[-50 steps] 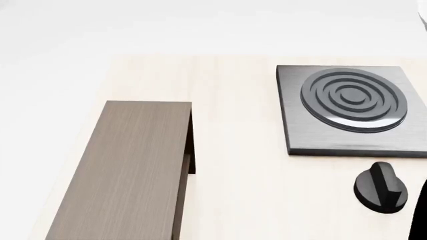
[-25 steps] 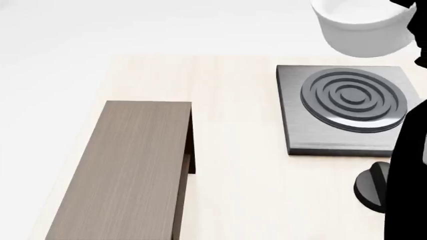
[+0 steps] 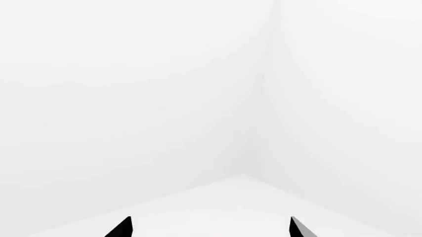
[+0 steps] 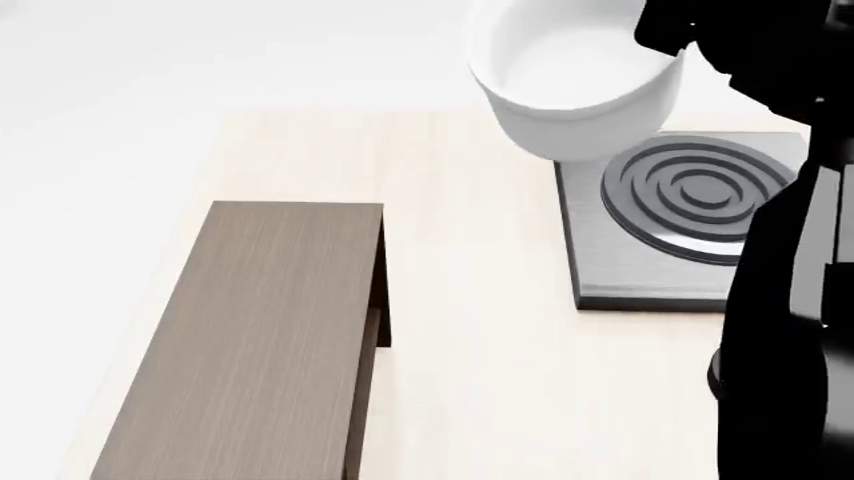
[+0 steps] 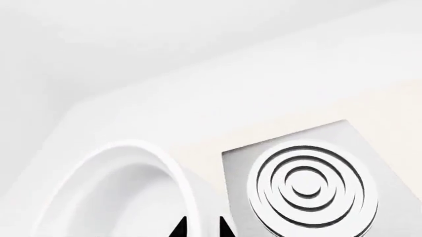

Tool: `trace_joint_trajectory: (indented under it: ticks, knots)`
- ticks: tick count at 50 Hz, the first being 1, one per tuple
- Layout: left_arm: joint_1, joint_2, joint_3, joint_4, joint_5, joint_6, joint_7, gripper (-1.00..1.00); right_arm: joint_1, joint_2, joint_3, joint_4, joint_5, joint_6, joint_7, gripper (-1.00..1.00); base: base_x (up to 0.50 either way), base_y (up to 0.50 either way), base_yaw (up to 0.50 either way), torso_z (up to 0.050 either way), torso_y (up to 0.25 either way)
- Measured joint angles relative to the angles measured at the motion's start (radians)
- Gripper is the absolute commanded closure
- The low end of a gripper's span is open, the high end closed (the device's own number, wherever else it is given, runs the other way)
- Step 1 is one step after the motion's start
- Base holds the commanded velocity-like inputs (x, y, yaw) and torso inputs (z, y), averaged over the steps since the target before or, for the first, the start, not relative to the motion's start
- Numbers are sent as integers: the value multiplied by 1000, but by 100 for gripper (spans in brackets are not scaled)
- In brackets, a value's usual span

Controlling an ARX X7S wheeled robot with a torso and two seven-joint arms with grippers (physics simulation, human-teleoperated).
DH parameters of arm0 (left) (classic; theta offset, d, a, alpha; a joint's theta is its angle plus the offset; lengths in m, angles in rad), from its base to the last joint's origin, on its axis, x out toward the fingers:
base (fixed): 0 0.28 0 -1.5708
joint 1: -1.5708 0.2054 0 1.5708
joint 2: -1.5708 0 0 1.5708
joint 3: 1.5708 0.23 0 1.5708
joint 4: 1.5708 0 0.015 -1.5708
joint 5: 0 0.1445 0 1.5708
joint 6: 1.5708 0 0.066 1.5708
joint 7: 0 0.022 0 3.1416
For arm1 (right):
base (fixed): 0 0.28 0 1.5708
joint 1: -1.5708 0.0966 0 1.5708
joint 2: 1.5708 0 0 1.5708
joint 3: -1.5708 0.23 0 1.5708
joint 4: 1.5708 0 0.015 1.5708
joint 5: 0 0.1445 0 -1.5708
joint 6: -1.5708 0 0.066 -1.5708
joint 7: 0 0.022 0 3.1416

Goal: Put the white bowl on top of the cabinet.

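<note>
The white bowl [image 4: 574, 85] hangs in the air above the table's far side, near the stove plate's left corner, in the head view. My right gripper [image 5: 201, 228] is shut on the bowl's [image 5: 125, 192] rim, one dark fingertip on each side of the wall. The right arm [image 4: 787, 300] fills the head view's right edge. The dark brown cabinet [image 4: 254, 340] lies flat on the table at the left, its top bare, well to the left of and nearer than the bowl. My left gripper [image 3: 209, 228] is open, facing blank white walls, holding nothing.
A square grey stove plate [image 4: 687, 225] with concentric rings sits at the right of the pale wooden table [image 4: 494, 300], partly behind the bowl and arm. The same stove plate [image 5: 307, 182] shows in the right wrist view.
The bowl, held by my right gripper, has come in from the upper right and moved left and nearer over the last second. The right arm now covers the black knob.
</note>
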Motion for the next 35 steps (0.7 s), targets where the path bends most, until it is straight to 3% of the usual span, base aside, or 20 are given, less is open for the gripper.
trace_joint_trajectory:
  ticks: [8, 35]
  knots:
    - [0, -2, 1, 1, 0, 0, -3, -100, -18, -28, 3, -53, 3, 76, -33, 100, 0, 0, 0, 0, 0]
    - [3, -5, 9, -4, -2, 6, -5, -100, -174, -138, 33, -525, 63, 426, -51, 100, 0, 0, 0, 1, 1]
